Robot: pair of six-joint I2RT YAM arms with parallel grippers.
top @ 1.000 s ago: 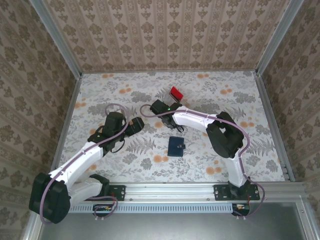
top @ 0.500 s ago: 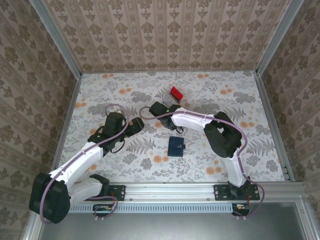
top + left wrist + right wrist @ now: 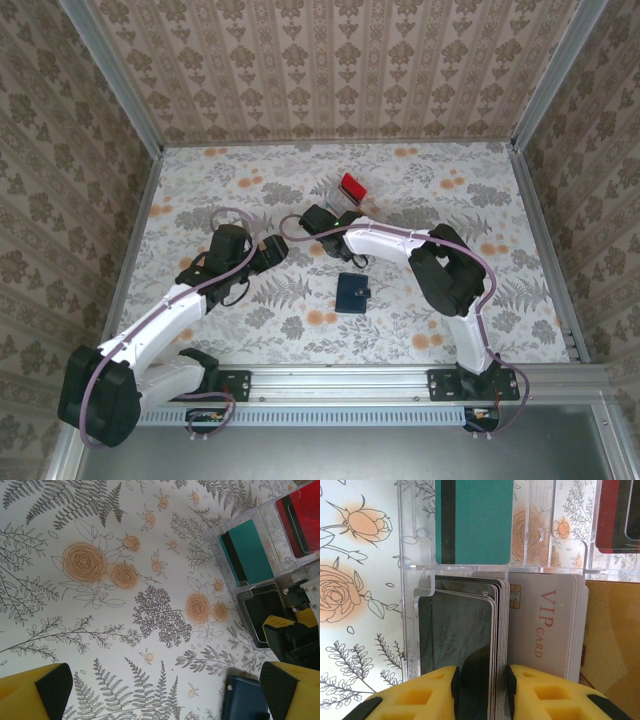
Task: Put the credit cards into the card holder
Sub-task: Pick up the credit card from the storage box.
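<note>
The navy card holder lies closed on the table; its corner also appears in the left wrist view. The credit cards stand in a clear slotted rack: a teal card, a red card, a white-grey VIP card and a stack of dark cards. My right gripper is down in the rack, its yellow fingers still apart and closing over the dark stack. My left gripper hovers open over bare tablecloth, left of the holder.
The rack stands behind the holder at mid-table, its red card on top. A tan-orange surface fills the rack's right slot. Metal rails and patterned walls edge the floral tablecloth.
My right gripper has shifted slightly toward the near side at the rack. The left arm and the card holder have not moved.
</note>
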